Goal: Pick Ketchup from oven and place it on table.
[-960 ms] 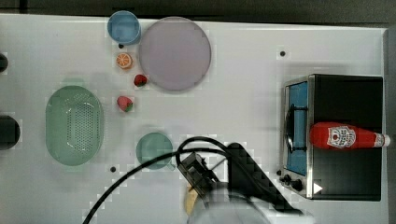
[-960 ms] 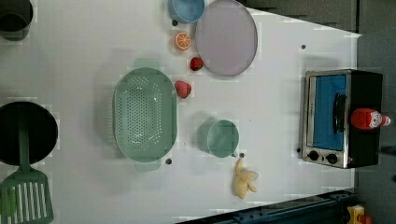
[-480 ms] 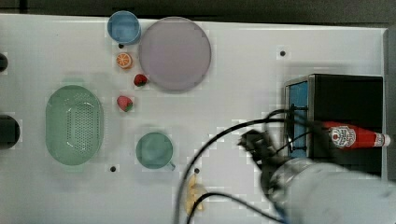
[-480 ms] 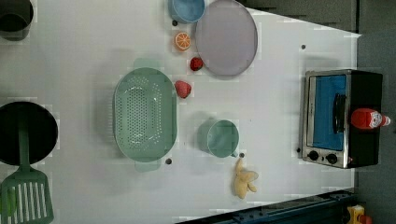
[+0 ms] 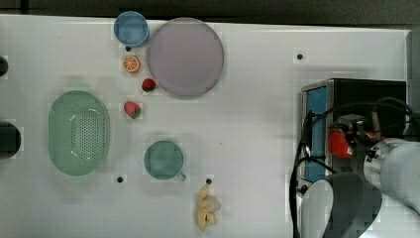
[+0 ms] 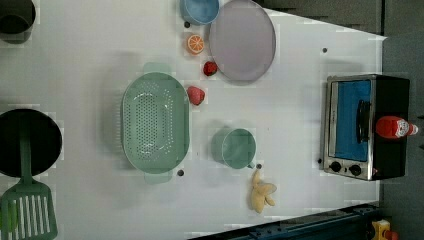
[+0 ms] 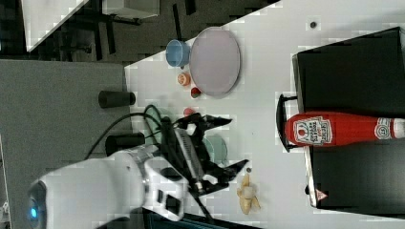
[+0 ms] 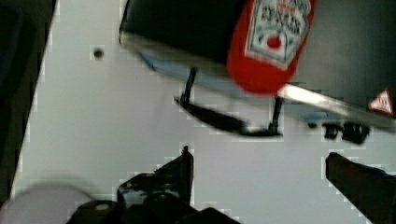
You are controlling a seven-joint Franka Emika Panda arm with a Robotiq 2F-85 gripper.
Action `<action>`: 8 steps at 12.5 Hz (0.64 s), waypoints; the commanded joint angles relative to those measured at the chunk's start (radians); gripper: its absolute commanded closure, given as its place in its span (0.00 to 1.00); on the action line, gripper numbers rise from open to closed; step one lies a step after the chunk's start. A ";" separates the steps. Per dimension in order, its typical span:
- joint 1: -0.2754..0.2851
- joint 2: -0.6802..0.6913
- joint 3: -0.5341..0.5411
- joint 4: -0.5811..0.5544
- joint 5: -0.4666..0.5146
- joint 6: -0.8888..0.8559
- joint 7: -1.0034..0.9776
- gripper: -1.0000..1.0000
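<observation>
- Top view: the boxy black toaster oven (image 5: 369, 106) with a blue-tinted glass door stands near the right edge of the large flat white table (image 5: 257, 124). The small red plastic ketchup bottle (image 5: 341, 144) lies on the oven's roof, partly hidden by the white robot arm (image 5: 391, 168) and its black cables. A round lilac plate (image 5: 184, 56) and a blue bowl (image 5: 131, 28) sit by the far edge, with an orange slice (image 5: 131, 64) and two red strawberries (image 5: 148, 85) just beside them. A perforated green oval colander (image 5: 79, 132) lies towards the left edge, a teal mug (image 5: 164, 159) is mid-table, and a peeled banana (image 5: 207, 207) lies by the near edge.
- Left view: the ketchup bottle (image 6: 395, 127) lies on its side on top of the oven (image 6: 365, 126), white cap pointing off the table's right edge. A dark pan (image 6: 27, 142) and a green slotted spatula (image 6: 27, 212) sit at the left edge.
- Right view: the black gripper (image 7: 224, 143) hangs above the table with its fingers spread wide apart and nothing between them, well apart from the ketchup bottle (image 7: 334, 129), which lies across the oven (image 7: 356, 114) roof, its base overhanging the dark door handle.
- Wrist view: the two black fingertips (image 8: 180, 170) stand wide apart; the ketchup bottle's (image 8: 273, 42) labelled body rests on the oven (image 8: 187, 28) above the handle (image 8: 224, 121).
</observation>
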 commanded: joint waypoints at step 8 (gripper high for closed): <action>0.002 0.278 -0.169 0.045 0.049 0.225 -0.045 0.00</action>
